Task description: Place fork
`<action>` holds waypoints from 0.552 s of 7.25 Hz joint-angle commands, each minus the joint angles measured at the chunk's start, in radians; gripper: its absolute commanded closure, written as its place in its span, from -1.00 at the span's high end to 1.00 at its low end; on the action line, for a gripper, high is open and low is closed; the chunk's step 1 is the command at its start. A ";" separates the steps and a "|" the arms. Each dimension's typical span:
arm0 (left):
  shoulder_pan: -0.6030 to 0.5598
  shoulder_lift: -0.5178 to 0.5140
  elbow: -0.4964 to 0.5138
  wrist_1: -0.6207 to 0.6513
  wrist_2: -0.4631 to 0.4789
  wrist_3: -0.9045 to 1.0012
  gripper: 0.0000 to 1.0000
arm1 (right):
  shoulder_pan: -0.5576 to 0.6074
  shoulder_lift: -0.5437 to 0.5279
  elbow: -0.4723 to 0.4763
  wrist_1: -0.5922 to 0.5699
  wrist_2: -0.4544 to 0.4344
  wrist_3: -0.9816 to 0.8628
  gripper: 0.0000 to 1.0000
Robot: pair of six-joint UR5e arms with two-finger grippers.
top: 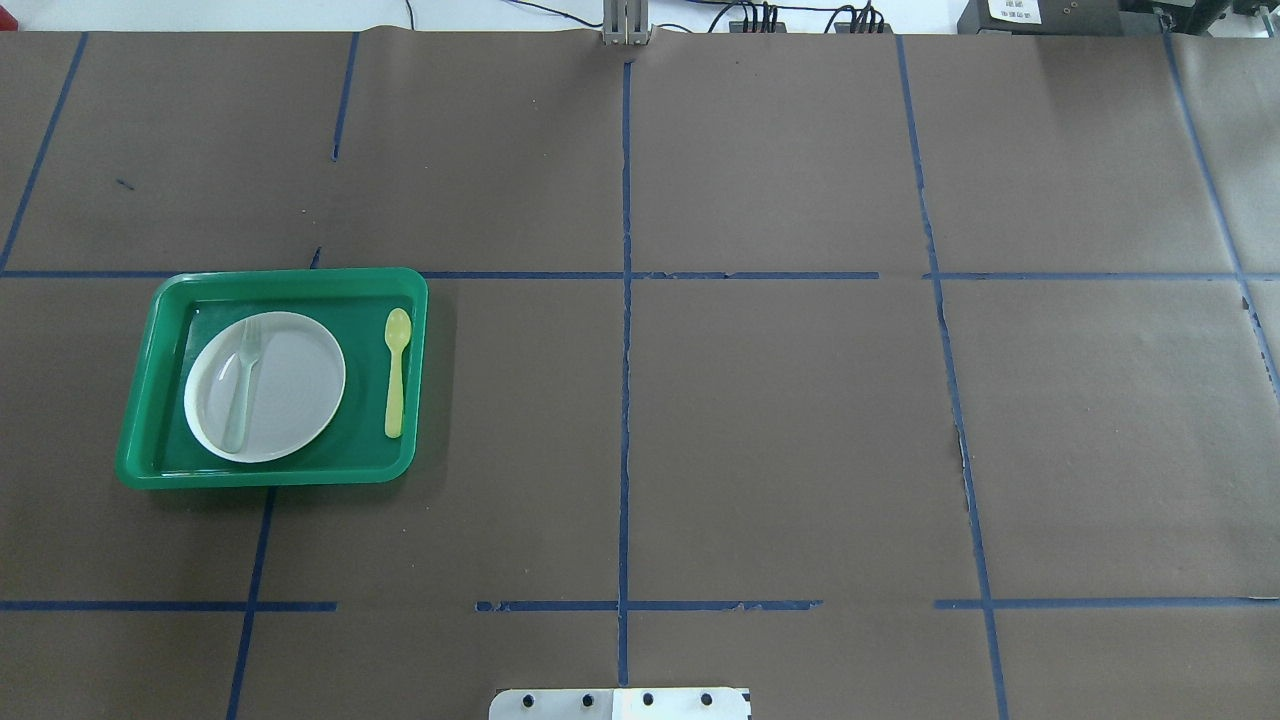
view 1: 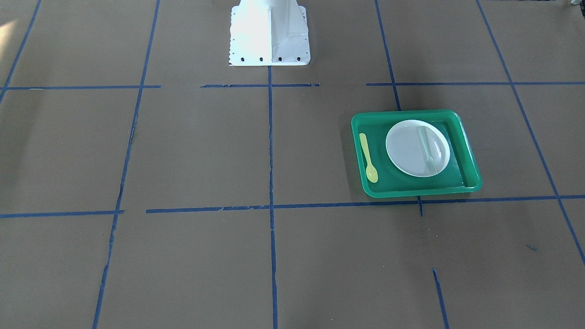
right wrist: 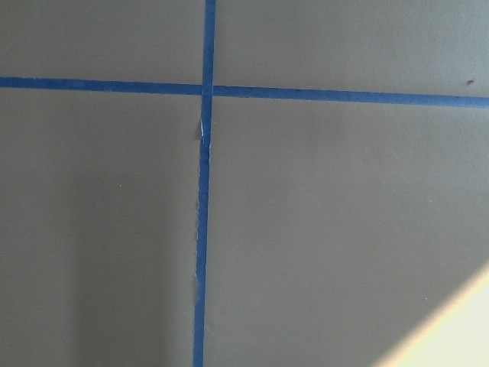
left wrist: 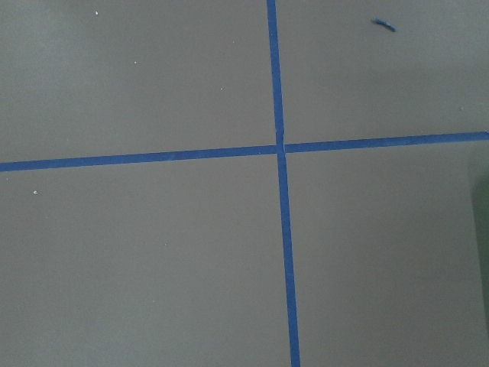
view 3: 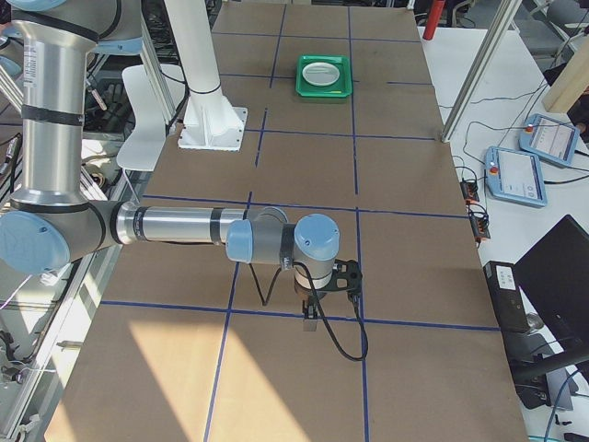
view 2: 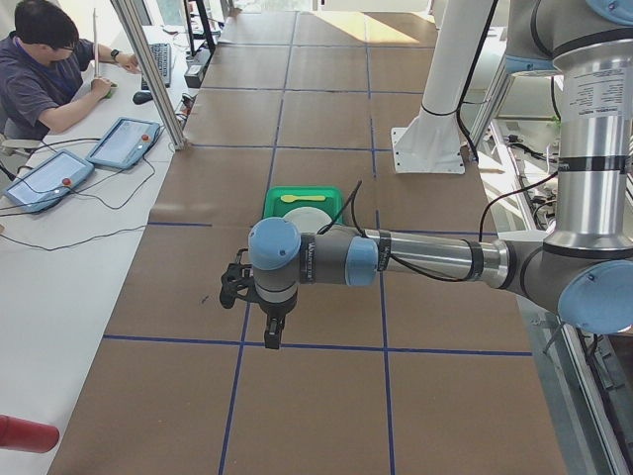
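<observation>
The pale translucent fork [top: 243,385] lies on the left part of a white plate [top: 295,385] inside a green tray [top: 260,476], on the robot's left side of the table. The fork also shows in the front view [view 1: 427,148], on the plate [view 1: 409,155] in the tray [view 1: 411,192]. My left gripper [view 2: 269,332] hangs over the bare table, well away from the tray [view 2: 279,203]; I cannot tell if it is open or shut. My right gripper [view 3: 311,315] hangs over the table far from the tray [view 3: 302,78]; I cannot tell its state either.
A yellow spoon [top: 396,372] lies in the tray beside the plate. Blue tape lines grid the brown table. The robot's white base [view 1: 269,34] stands at the table's middle edge. An operator [view 2: 45,74] sits at a side desk with tablets.
</observation>
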 commanded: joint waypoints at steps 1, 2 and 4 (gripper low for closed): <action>0.000 -0.013 -0.001 -0.030 0.000 0.002 1.00 | 0.000 0.000 0.000 0.000 0.000 0.000 1.00; 0.006 -0.019 0.017 -0.032 0.008 -0.003 1.00 | 0.000 0.000 0.000 0.000 0.000 0.000 1.00; 0.023 -0.013 -0.004 -0.033 0.011 -0.006 1.00 | 0.000 0.000 0.000 0.000 0.000 0.000 1.00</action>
